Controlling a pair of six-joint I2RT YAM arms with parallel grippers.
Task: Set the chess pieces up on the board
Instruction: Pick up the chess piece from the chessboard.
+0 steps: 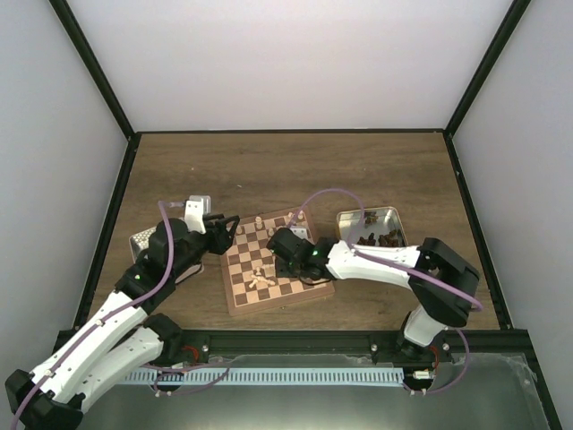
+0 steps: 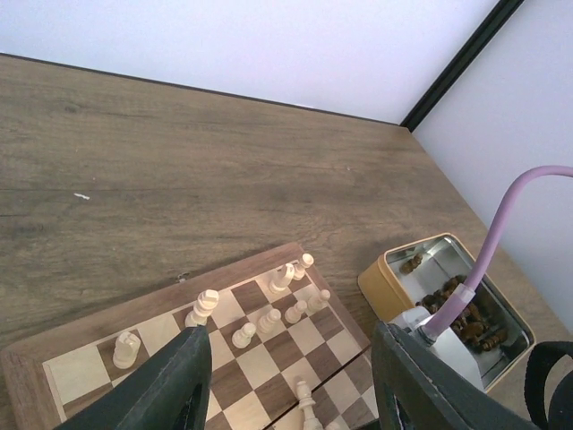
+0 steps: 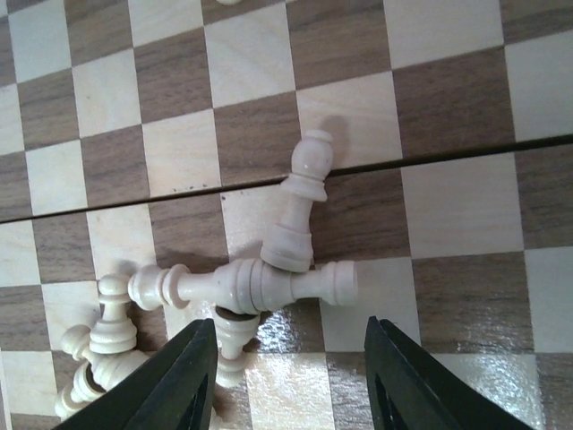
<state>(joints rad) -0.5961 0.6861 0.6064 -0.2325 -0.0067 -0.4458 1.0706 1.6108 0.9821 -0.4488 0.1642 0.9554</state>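
While the overhead view takes in the whole wood-grain tabletop [image 1: 286,170], only the wrist cameras show the chessmen in detail. By the left edge, a silver tin [image 1: 140,242] peeks out from under the left arm, mostly hidden. The left gripper [image 2: 291,381] hangs over the board's far left corner, its black fingers spread with nothing between them.

The board [image 1: 242,287] lies toward the near edge, about midway across the tabletop and slightly askew. It has tan and dark brown checks inside a plain brown rim. The left wrist view shows standing cream pieces [image 2: 270,320] grouped near the board's far rim. The right wrist view shows a thin seam across the glossy squares and toppled cream pieces [image 3: 251,285]: one turned chessman lies flat, another leans on it, and more are heaped beside them.

The right gripper [image 3: 285,376] hovers just over that heap, fingers apart and clamping nothing. Toward the right edge sits an open tin [image 2: 385,287], tan outside and silvery inside, holding dark brown pieces [image 2: 457,309]. A purple cable [image 2: 501,233] crosses in front of it.
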